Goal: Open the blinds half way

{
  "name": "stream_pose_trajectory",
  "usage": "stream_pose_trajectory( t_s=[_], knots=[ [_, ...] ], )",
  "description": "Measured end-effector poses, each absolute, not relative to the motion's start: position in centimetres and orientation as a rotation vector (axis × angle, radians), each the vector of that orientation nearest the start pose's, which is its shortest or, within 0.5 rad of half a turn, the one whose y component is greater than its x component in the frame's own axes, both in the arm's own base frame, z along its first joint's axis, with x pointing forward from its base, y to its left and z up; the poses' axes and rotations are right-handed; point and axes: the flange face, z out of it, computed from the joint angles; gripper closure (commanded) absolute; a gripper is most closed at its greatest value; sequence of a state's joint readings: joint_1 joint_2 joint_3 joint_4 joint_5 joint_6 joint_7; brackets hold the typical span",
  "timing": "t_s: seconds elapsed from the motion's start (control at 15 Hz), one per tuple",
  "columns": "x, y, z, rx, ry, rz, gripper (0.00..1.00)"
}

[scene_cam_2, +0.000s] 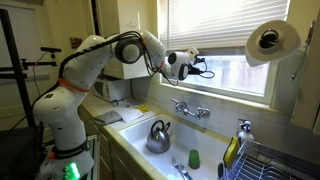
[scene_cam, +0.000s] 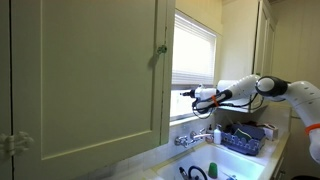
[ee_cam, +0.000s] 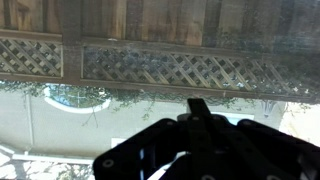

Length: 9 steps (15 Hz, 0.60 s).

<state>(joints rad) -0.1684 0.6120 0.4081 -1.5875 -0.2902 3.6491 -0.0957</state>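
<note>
The white slatted blinds (scene_cam: 195, 50) cover the upper part of the window, and they also show in an exterior view (scene_cam_2: 215, 25). Their bottom rail hangs above a strip of bare glass. My gripper (scene_cam: 186, 94) reaches toward the window just below that rail; it also shows in an exterior view (scene_cam_2: 201, 67). In the wrist view the gripper (ee_cam: 198, 108) is a dark silhouette with its fingers together, facing the glass and a lattice fence outside. I cannot see anything held between the fingers.
A large pale-green cabinet door (scene_cam: 90, 75) is closed beside the window. Below are a sink (scene_cam_2: 205, 150) with a kettle (scene_cam_2: 157, 137), a faucet (scene_cam_2: 190, 108) and a dish rack (scene_cam_2: 285, 160). A paper towel roll (scene_cam_2: 272, 40) hangs near the blinds.
</note>
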Motion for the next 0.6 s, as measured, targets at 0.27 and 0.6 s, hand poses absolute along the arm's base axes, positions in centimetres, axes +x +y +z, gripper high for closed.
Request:
stream_pose_trajectory(
  t_s=[0.27, 0.6],
  knots=[
    [69.6, 13.7, 51.1, -2.111, -0.507, -2.051, 1.00],
    [69.3, 14.1, 51.3, -2.109, -0.514, -2.048, 1.00]
  ],
)
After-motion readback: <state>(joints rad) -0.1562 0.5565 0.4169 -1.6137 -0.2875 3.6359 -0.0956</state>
